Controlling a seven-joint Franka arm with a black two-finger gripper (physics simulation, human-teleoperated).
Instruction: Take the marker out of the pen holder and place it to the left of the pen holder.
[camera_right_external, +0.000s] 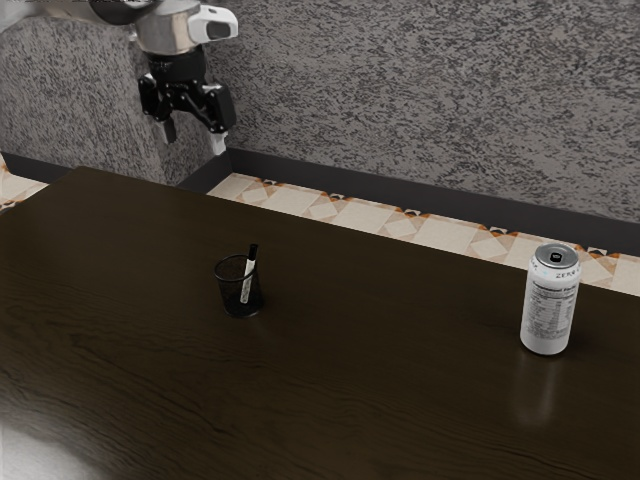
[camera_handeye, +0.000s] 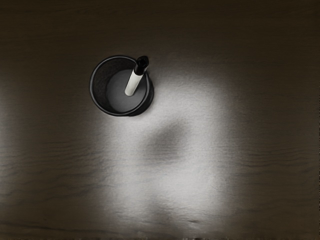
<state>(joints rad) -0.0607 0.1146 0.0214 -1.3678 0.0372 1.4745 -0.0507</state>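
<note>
High above the table at the exterior view's upper left, my black gripper stands open, its two fingers wide apart with nothing between them. The black mesh pen holder stands upright on the table, well below the gripper and toward the exterior view's right of it. A white marker with a black cap leans inside it, cap end up and above the rim. From above, in the wrist view, the round pen holder holds the marker, its cap resting over the rim.
A white can stands upright on the dark wooden table, far to the exterior view's right of the pen holder. Behind the table are a tiled floor and a grey textured wall.
</note>
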